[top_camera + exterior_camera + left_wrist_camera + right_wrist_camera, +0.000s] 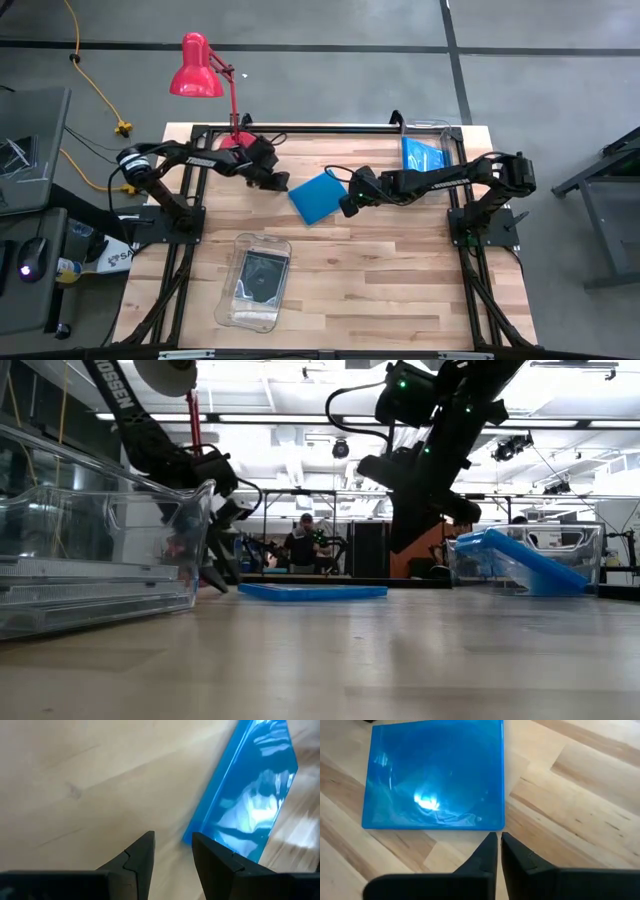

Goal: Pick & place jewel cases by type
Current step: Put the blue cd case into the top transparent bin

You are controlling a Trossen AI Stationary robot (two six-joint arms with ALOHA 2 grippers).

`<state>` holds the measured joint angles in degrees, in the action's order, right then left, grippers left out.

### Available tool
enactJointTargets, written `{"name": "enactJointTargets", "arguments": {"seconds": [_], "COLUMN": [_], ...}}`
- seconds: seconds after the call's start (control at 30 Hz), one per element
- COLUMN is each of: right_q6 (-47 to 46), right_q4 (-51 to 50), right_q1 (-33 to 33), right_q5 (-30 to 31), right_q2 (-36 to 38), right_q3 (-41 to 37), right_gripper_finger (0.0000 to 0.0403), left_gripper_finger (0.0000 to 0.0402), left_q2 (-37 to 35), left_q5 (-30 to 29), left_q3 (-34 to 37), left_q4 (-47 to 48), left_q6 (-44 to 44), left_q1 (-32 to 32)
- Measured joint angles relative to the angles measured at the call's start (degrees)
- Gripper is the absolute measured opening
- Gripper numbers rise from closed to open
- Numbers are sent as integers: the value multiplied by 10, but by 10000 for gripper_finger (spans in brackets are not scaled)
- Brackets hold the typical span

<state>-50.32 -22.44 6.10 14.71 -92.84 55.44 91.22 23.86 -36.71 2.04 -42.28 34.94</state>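
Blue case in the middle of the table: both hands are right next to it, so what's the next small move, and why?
Probably ease the left hand forward so its open fingers straddle the edge of the blue case. The case lies flat and ungripped, its edge just ahead of that gap. The right hand sits shut at the opposite edge.

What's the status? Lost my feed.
Left end effector open beside flat blue square jewel case on the table. Right end effector shut, empty, at its opposite edge. Nothing in the way.
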Motion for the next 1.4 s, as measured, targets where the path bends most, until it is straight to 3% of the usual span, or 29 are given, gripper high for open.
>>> {"name": "enactJointTargets", "arguments": {"seconds": [0.23, 0.43, 0.67, 0.87, 1.4], "right_q6": [9, -7, -37, -64, -118], "right_q4": [0, 3, 5, 8, 43], "right_q1": [6, 11, 10, 10, 14], "right_q5": [6, 6, 6, 13, -16], "right_q2": [0, 0, 0, -3, -77], "right_q3": [0, 0, 0, 0, 0], "right_gripper_finger": [59, 122, 167, 179, 179], "left_gripper_finger": [133, 133, 133, 133, 133], "left_q2": [0, 0, 1, 2, 1], "left_q5": [-35, -26, 1, 23, -15], "left_q3": [0, 0, 0, 0, 0], "left_q4": [-18, -18, -19, -20, -21], "left_q6": [-15, -15, -11, 11, 21], "left_q1": [-28, -28, -37, -36, -36]}}
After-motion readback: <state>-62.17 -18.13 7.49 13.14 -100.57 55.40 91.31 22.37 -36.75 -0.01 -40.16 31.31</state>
